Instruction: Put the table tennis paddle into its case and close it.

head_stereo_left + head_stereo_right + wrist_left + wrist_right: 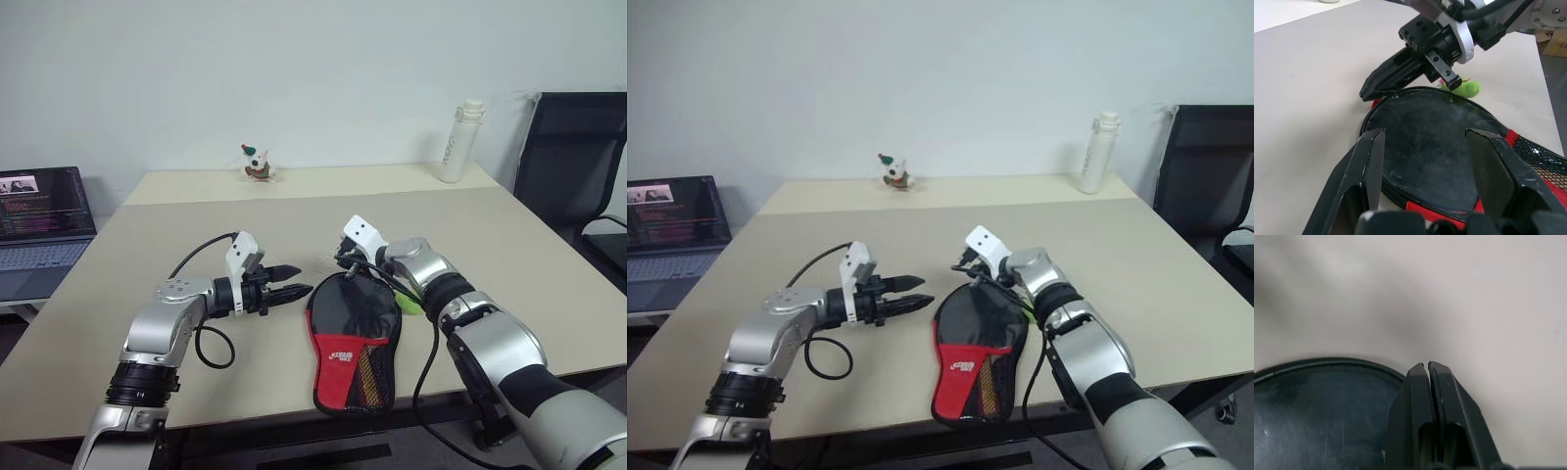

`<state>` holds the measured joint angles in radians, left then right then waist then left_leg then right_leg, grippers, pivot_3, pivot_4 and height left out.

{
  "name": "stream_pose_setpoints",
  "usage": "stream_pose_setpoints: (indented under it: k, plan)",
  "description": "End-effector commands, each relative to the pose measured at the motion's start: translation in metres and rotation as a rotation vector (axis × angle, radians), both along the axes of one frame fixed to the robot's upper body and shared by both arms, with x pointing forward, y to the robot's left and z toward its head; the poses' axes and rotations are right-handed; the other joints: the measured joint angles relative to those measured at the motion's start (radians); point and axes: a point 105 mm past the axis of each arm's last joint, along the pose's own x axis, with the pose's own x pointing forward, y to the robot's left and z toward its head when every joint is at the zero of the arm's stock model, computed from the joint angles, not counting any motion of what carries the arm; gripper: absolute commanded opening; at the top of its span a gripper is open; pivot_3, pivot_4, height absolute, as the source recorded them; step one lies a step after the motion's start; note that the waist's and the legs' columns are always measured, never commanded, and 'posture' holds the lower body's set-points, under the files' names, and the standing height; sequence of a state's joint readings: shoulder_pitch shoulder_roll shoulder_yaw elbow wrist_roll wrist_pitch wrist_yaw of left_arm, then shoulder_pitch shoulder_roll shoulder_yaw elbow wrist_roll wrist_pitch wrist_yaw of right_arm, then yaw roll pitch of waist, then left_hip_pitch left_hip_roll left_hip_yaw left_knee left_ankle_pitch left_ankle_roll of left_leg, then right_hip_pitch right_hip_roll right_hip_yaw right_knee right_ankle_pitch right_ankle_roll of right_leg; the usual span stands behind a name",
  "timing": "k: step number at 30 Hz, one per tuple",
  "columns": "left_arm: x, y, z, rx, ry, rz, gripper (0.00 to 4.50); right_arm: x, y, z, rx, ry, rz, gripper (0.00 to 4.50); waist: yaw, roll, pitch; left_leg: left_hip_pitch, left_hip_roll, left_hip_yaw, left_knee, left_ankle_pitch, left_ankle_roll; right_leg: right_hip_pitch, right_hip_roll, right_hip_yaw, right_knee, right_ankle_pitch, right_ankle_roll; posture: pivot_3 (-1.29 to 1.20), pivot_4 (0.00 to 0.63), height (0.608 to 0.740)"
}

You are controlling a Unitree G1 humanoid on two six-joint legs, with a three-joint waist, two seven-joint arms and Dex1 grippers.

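Observation:
The case [353, 333] lies flat near the table's front edge, black at its round far end and red with a white logo and mesh pocket at the near end. The table tennis paddle is hidden. My right gripper [344, 266] is shut, its tips [1426, 366] at the case's far rim, just over the zip edge, with nothing seen between the fingers. A small green tag [1466, 89] sits at the rim beside it. My left gripper [302, 280] hovers open just left of the case, pointing across its round black end [1430, 147].
On the beige table [529, 255], a small toy figure [258, 164] and a white bottle [460, 142] stand at the far edge. A laptop [39, 220] sits off to the left, and a black chair [578, 166] stands at the right.

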<state>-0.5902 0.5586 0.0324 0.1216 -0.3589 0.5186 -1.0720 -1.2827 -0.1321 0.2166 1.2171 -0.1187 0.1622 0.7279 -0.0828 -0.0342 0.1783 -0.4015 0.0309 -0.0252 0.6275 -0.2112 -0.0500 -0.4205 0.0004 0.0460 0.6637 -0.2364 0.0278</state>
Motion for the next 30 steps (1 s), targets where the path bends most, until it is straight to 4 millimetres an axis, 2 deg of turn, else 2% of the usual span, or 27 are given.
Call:
stream_pose_setpoints:
  k: [1, 6, 9, 14, 20, 22, 24, 28, 30]
  plan:
    - [-0.002, -0.008, 0.01, -0.012, -0.047, -0.032, 2.83, 0.004, 0.009, 0.027, 0.054, -0.069, 0.009, 0.05, 0.0, 0.0, 0.0, 0.0, 0.0, 0.0, 0.0, 0.0, 0.0, 0.0, 0.0, 0.0, 0.0, 0.0, 0.0, 0.0, 0.15, 0.74]
    - [-0.003, -0.014, 0.009, -0.022, -0.041, -0.051, 2.83, 0.004, 0.003, 0.032, 0.083, -0.067, 0.012, 0.05, 0.0, 0.0, 0.0, 0.0, 0.0, 0.0, 0.0, 0.0, 0.0, 0.0, 0.0, 0.0, 0.0, 0.0, 0.0, 0.0, 0.15, 0.74]
    - [-0.003, -0.017, 0.007, -0.025, -0.039, -0.062, 2.83, 0.004, -0.004, 0.032, 0.1, -0.064, -0.005, 0.61, 0.0, 0.0, 0.0, 0.0, 0.0, 0.0, 0.0, 0.0, 0.0, 0.0, 0.0, 0.0, 0.0, 0.0, 0.0, 0.0, 0.15, 0.74]
    - [-0.002, -0.023, 0.007, -0.033, -0.038, -0.081, 2.83, -0.008, -0.013, 0.037, 0.177, -0.04, 0.022, 2.36, 0.002, 0.0, 0.0, 0.0, 0.0, 0.0, 0.0, 0.0, 0.0, 0.0, 0.0, 0.0, 0.0, 0.0, 0.0, 0.0, 0.15, 0.74]
    - [-0.004, -0.026, 0.005, -0.035, -0.032, -0.1, 2.83, -0.057, -0.03, 0.039, 0.241, 0.008, 0.058, 4.46, 0.013, 0.0, 0.0, -0.001, 0.0, -0.001, 0.0, 0.0, 0.0, 0.0, 0.0, -0.001, 0.0, 0.0, 0.0, 0.0, 0.15, 0.74]
    - [-0.003, -0.027, 0.005, -0.036, -0.031, -0.106, 2.83, -0.076, -0.038, 0.037, 0.258, 0.032, 0.055, 4.46, 0.014, 0.0, 0.0, -0.001, 0.0, -0.001, 0.0, 0.0, 0.0, -0.001, 0.0, -0.001, 0.0, 0.0, 0.0, 0.0, 0.15, 0.74]
    - [-0.003, -0.029, 0.004, -0.034, -0.032, -0.115, 2.83, -0.086, -0.047, 0.036, 0.272, 0.033, 0.031, 4.46, 0.017, 0.0, 0.0, 0.0, 0.0, -0.001, 0.0, 0.0, 0.0, 0.0, 0.0, -0.001, 0.0, 0.0, 0.0, 0.0, 0.15, 0.74]
    - [0.002, -0.04, -0.003, -0.011, -0.041, -0.148, 2.83, -0.086, -0.076, 0.039, 0.273, -0.007, -0.091, 4.46, 0.025, 0.0, 0.0, 0.0, 0.0, 0.0, 0.001, 0.0, 0.0, 0.001, 0.0, 0.0, 0.0, -0.001, 0.0, 0.0, 0.15, 0.74]
    - [0.009, -0.054, -0.01, -0.002, -0.037, -0.183, 2.83, -0.093, -0.097, 0.039, 0.226, -0.037, -0.098, 4.46, 0.034, 0.0, 0.0, 0.0, 0.0, 0.0, 0.002, 0.0, 0.0, 0.001, 0.0, 0.0, 0.0, -0.001, 0.0, 0.0, 0.15, 0.74]
